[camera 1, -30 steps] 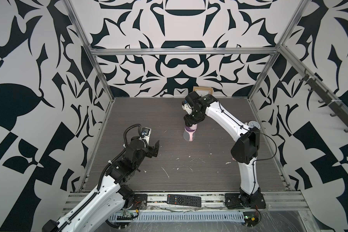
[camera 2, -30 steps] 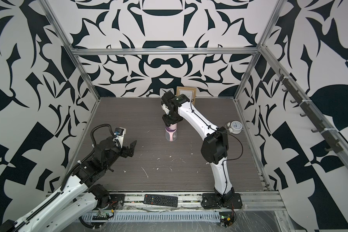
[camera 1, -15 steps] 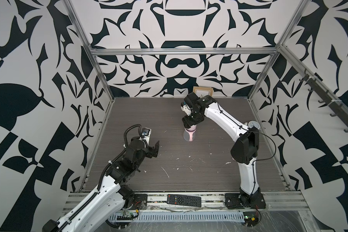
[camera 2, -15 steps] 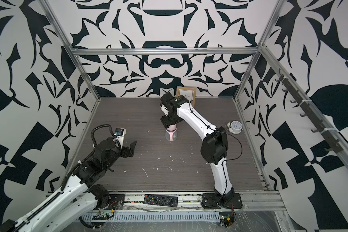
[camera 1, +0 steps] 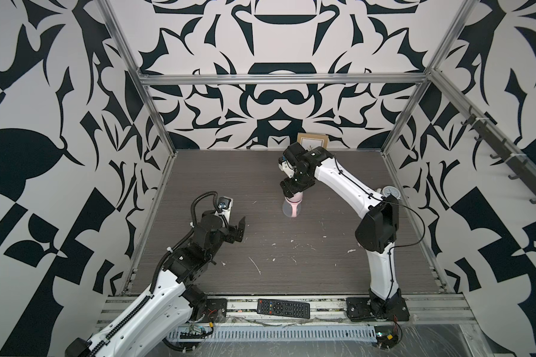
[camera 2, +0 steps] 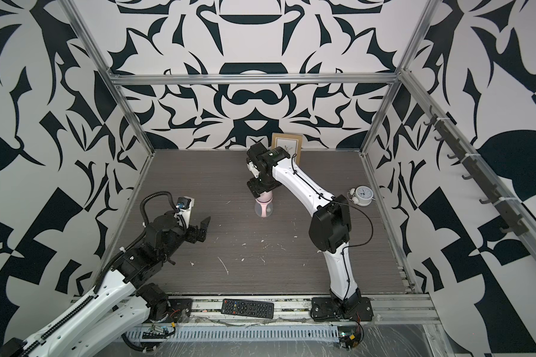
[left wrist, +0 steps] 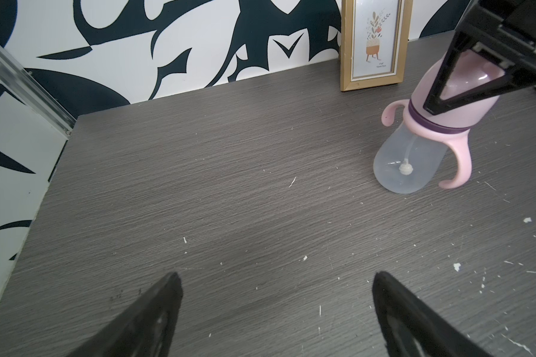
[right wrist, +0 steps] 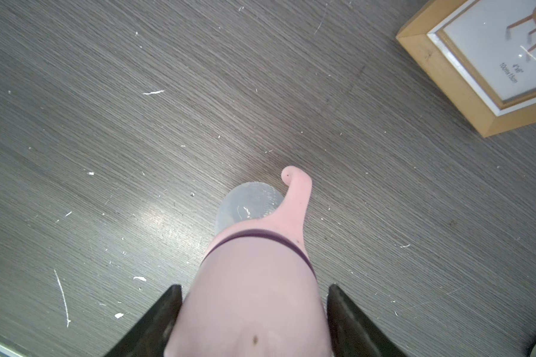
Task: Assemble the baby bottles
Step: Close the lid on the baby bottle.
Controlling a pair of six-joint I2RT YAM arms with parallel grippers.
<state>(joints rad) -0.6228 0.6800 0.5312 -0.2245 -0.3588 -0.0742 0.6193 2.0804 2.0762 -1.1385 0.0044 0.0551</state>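
Observation:
The assembled baby bottle point(camera 1: 292, 209) point(camera 2: 263, 207) stands upright on the grey table, back of centre. Its translucent body point(left wrist: 409, 167) holds a clear straw point(left wrist: 410, 148). Above the body sit the pink handle ring point(left wrist: 461, 157), the purple collar point(left wrist: 430, 122) and the pink domed cap point(right wrist: 254, 296). My right gripper point(right wrist: 252, 287) point(camera 1: 293, 193) hangs over the bottle. It is closed on the cap, and its fingers point(left wrist: 443, 71) press against both sides. My left gripper point(left wrist: 276, 275) point(camera 1: 240, 230) is open and empty, low at the left, well away from the bottle.
A gold picture frame point(camera 1: 312, 144) point(right wrist: 483, 68) leans on the back wall just behind the bottle. A white alarm clock point(camera 2: 363, 194) stands at the right edge. A black remote point(camera 1: 283, 308) lies on the front rail. White flecks dot the tabletop.
My right gripper's jaws still grip the pink cap, and the bottle stays standing. The left arm has not moved.

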